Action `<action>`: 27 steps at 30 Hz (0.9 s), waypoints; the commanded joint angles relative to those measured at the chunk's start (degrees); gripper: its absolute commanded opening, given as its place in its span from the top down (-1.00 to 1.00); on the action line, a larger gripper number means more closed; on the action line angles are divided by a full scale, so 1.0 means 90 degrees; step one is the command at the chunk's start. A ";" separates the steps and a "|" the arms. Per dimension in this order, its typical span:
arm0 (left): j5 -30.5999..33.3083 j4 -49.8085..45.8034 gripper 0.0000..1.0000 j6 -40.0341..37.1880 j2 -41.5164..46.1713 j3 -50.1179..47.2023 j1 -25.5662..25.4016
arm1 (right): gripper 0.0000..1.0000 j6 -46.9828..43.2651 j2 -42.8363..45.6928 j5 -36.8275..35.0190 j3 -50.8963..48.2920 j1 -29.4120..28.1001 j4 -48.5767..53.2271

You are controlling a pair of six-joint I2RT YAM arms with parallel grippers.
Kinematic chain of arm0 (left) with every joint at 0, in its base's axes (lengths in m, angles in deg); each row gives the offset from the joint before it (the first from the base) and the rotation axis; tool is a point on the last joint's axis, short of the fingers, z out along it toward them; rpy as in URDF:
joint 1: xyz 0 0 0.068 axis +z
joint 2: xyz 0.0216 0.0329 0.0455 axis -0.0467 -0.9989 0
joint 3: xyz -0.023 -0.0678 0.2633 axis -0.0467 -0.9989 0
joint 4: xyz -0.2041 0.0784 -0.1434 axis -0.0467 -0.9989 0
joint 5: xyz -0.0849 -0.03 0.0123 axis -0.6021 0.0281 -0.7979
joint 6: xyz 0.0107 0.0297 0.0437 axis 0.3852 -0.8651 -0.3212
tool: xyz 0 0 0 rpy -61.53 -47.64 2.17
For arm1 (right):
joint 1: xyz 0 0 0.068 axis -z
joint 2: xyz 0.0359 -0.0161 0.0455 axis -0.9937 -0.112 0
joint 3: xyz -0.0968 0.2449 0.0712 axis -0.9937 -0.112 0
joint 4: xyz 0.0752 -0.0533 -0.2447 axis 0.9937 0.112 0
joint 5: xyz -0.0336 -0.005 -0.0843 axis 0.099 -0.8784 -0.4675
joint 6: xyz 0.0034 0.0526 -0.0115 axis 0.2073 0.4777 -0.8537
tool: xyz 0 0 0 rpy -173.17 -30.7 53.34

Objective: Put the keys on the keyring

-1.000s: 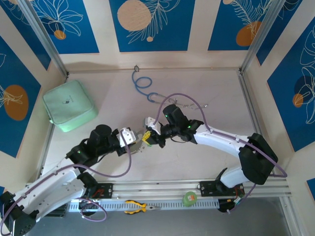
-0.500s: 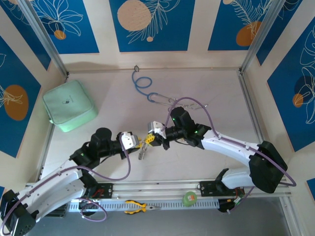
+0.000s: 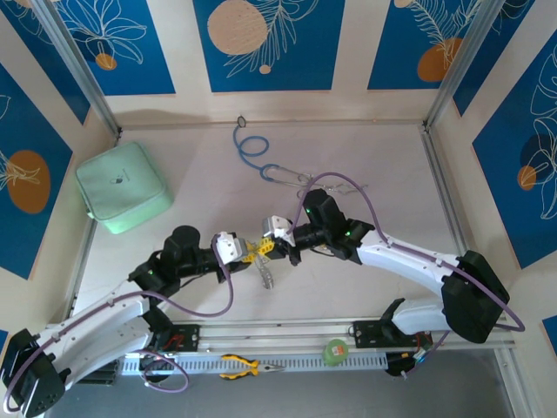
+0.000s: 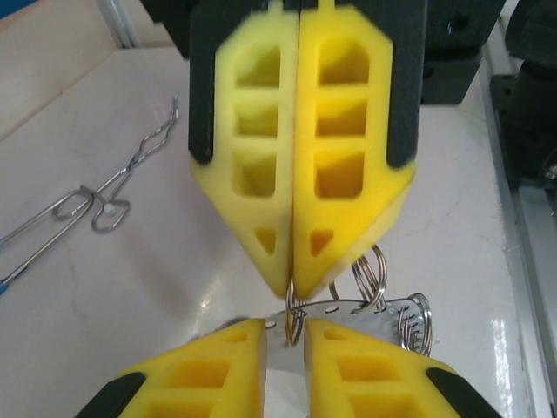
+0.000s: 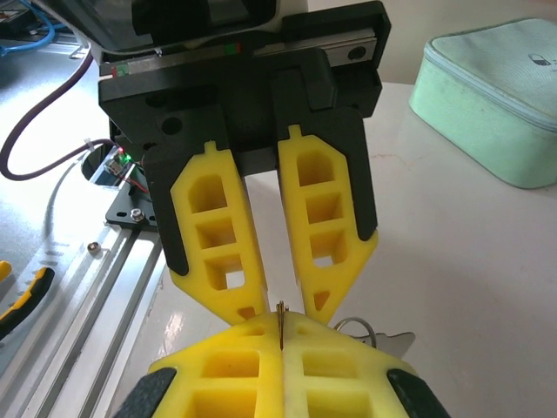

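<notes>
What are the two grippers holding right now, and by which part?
Only the right gripper holds the keyring. The right gripper is shut on a thin metal edge at its fingertips; the left gripper is part open beside it. The rest dangles below.

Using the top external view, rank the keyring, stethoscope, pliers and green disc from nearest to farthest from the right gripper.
Measured from the right gripper:
1. keyring, dangling just below the fingertips.
2. stethoscope, on the table's far side.
3. pliers and green disc, both on the near rail, one to the left and one to the right; too close to call.
</notes>
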 commanded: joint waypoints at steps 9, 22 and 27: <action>-0.0262 0.0569 0.88 0.0174 -0.0062 -0.0067 0.0005 | 1.00 -0.0044 0.0058 0.0293 0.0157 -0.0084 -0.0052; 0.0400 -0.0828 1.00 -0.0620 -0.0001 0.0604 -0.0007 | 0.42 -0.0182 0.0348 -0.0398 0.0761 0.0422 0.2080; 0.0646 -0.2064 1.00 -0.1819 -0.0274 0.1344 -0.0005 | 0.51 0.0052 0.1101 -0.1575 0.0619 0.0553 0.1535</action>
